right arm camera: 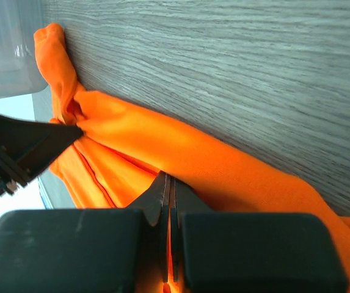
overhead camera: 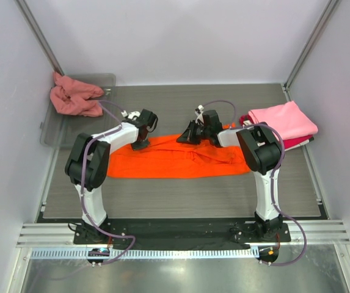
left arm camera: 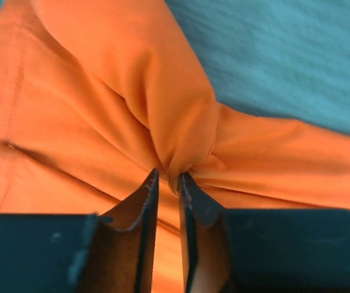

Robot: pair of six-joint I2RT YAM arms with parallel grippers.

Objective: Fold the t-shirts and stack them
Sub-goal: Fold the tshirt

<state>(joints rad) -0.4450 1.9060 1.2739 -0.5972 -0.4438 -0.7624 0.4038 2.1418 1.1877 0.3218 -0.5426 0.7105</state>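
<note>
Bolted nearest the overhead camera are my left base (overhead camera: 90,232) and right base (overhead camera: 261,229), at the near edge of the grey wood-grain table (overhead camera: 181,198).

Far left, at the back, the salmon-pink t-shirt (overhead camera: 72,97) lies crumpled in the clear tray (overhead camera: 109,80), well apart from my fingers.

Next comes my left gripper (overhead camera: 140,144), down on the far edge of the orange t-shirt (overhead camera: 175,161), in from its left corner. My wrist camera shows its jaws narrowed to a thin slit, with a pucker of orange cloth gathered and pinched at the tips.

That orange t-shirt lies spread across the middle of the table as a long band between my two arms.

My right gripper (overhead camera: 184,139) sits at the shirt's far edge, right of centre, its jaws pressed together on a fold of the orange cloth.

Far right, the light pink t-shirt (overhead camera: 281,119) lies folded on top of the crimson t-shirt (overhead camera: 298,144), whose edge shows beneath it.
</note>
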